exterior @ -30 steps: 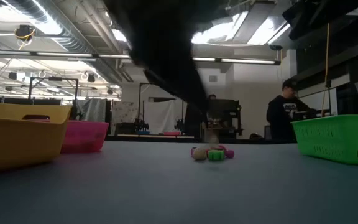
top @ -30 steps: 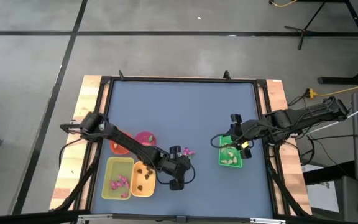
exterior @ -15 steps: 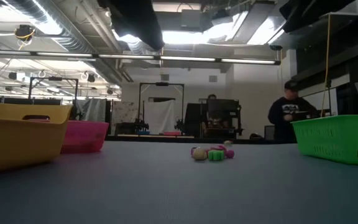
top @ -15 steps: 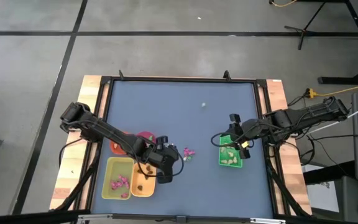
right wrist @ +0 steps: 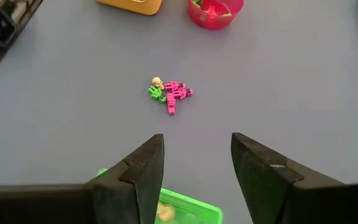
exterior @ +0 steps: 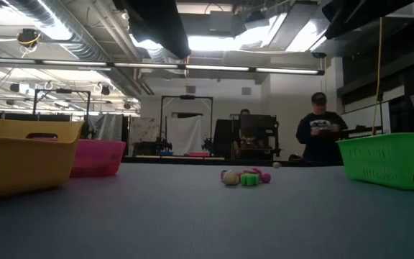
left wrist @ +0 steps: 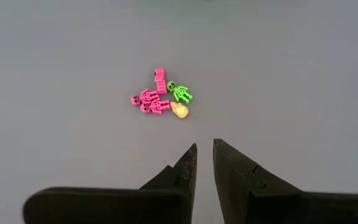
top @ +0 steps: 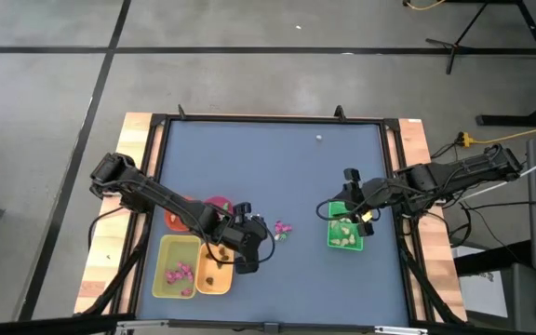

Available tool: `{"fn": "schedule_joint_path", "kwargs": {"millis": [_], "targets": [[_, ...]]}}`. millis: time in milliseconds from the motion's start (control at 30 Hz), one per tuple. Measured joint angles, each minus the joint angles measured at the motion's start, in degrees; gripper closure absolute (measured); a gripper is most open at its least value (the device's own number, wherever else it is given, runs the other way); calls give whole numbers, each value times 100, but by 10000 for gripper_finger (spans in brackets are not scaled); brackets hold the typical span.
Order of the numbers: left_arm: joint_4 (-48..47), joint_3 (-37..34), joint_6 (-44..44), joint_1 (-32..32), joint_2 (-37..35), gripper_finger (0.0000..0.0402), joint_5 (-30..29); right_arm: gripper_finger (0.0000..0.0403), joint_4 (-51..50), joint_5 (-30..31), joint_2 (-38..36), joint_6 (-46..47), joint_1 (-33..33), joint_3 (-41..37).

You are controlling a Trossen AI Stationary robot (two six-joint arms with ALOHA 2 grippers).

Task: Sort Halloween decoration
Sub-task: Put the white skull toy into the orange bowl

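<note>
A small pile of trinkets (top: pixel 280 228) lies on the blue table: magenta skeletons (left wrist: pixel 151 99), a green one (left wrist: pixel 180 93) and a cream one (left wrist: pixel 179 110). The low view shows the pile (exterior: pixel 244 177) mid-table. One cream trinket (top: pixel 319 138) lies apart, far up the table. My left gripper (top: pixel 249 249) hovers between the pile and the orange tray (top: pixel 214 270), its fingers (left wrist: pixel 188 163) shut to a narrow slit and holding nothing. My right gripper (top: pixel 352 200) waits open above the green tray (top: pixel 345 233), which holds cream pieces.
A yellow tray (top: pixel 177 268) with magenta pieces sits beside the orange tray. An orange bowl (top: pixel 177 220) and a pink bowl (top: pixel 217 206) stand behind them. Wooden rails (top: pixel 138 167) frame the table. A person (exterior: pixel 318 137) stands in the room beyond.
My left gripper pulled back from beside the pile toward the table's left and the trays, rising out of the low view, then held still. A cream trinket rolled away across the table toward the far edge. The person in the background walked leftward.
</note>
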Motion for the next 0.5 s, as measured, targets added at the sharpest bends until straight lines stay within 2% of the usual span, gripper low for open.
{"fn": "schedule_joint_path", "kwargs": {"millis": [100, 300, 367, 500], "targets": [[1, 0, -22, 2, 0, 354, -14, 217, 0, 253, 0, -371, 1, 0], [4, 0, -168, 22, 0, 303, -330, 217, 4, 2486, 0, -455, -142, 0], [4, 0, -164, 39, 0, 283, -330, 217, 4, 2623, 0, -459, -421, 0], [4, 0, -153, 79, 0, 253, -330, 217, 25, 2066, 41, -624, -1378, 0]]}}
